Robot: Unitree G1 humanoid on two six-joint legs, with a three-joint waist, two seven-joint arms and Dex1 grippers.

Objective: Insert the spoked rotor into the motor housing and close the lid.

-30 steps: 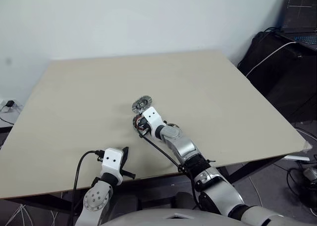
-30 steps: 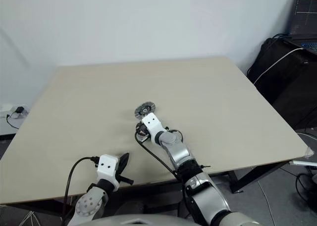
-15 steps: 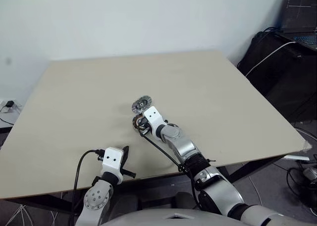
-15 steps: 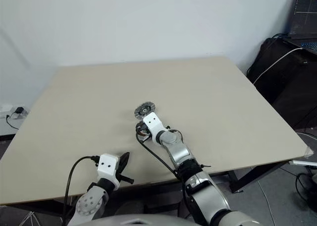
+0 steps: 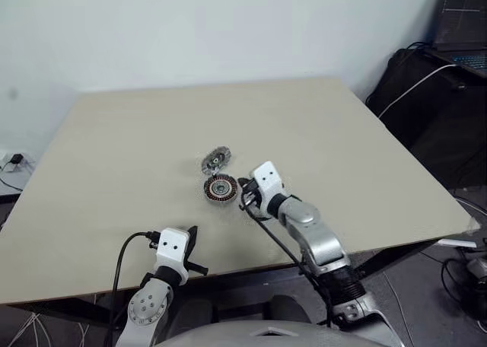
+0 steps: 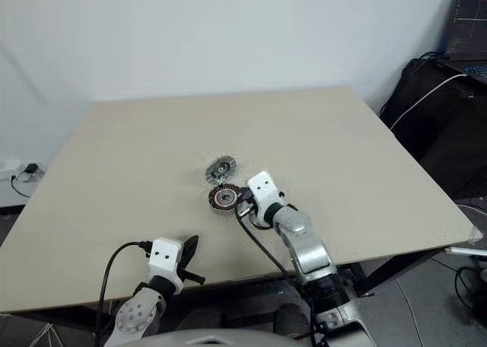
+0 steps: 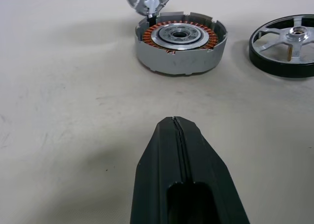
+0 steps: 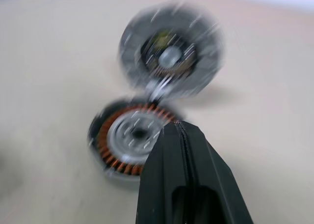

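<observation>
Three small motor parts are sitting close together near the middle of the beige tabletop [image 5: 342, 134], well apart from all four edges. Bare surface is stretching around them on every side, widest toward the far edge by the white wall and toward the robot's right corner. Beyond that right edge, a black bag [image 5: 426, 96] with a laptop [image 5: 463, 20] on top is standing clear of the tabletop.

The motor housing [image 5: 221, 187] is lying flat and open, its ring of copper windings showing around a silver centre. The lid [image 5: 216, 160] is standing tilted up at the housing's far rim, touching it or just behind it. The spoked rotor [image 7: 284, 47], with silver spokes inside a dark rim, is lying flat just beside the housing on the robot's right and is not yet inside it.

The left gripper [image 7: 174, 120] is hovering low near the tabletop's near edge with its fingers pressed together and nothing between them. It is pointing toward the housing, with a stretch of bare surface between them.

The right gripper [image 8: 177, 123] is hanging just to the right of the housing and slightly above it. Its fingers are also together and empty, aiming at the housing and the raised lid. In the head views its wrist is covering the spot where the rotor is lying.
</observation>
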